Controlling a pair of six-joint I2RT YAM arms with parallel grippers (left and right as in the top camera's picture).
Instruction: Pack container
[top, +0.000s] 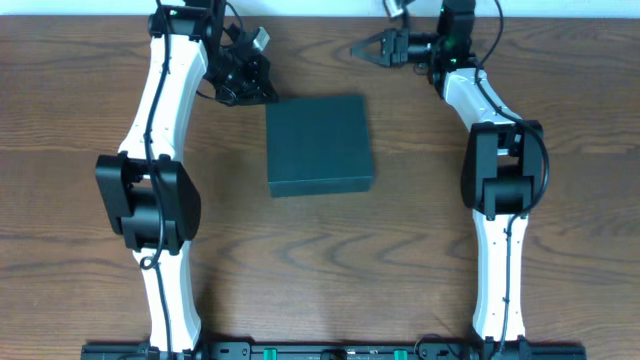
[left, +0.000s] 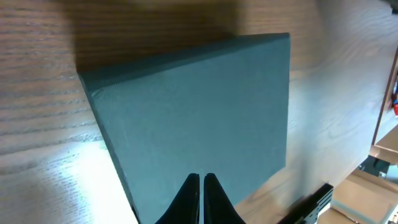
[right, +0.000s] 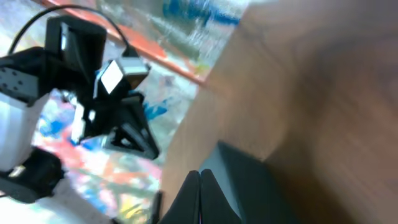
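The left claw (left: 201, 179) sits at the bottom middle of its own view. Its two fingers are pressed together and there is nothing between them. Right past its tips is the box (left: 199, 112), dark and flat, with its lid down. I cannot tell if the tips touch the box. From above, this claw is just by the upper left corner of the box.

The right claw (right: 199, 174) also has its fingers together, and it is empty too. From above it is in the upper middle of the frame, away from the box and pointing left. Its own view is blurry.

The box lies in the middle of the brown table (top: 300, 260). No snacks or other loose things show anywhere on the table.

I think the packing is either all done or not started. The lid hides the inside, so I cannot tell which.
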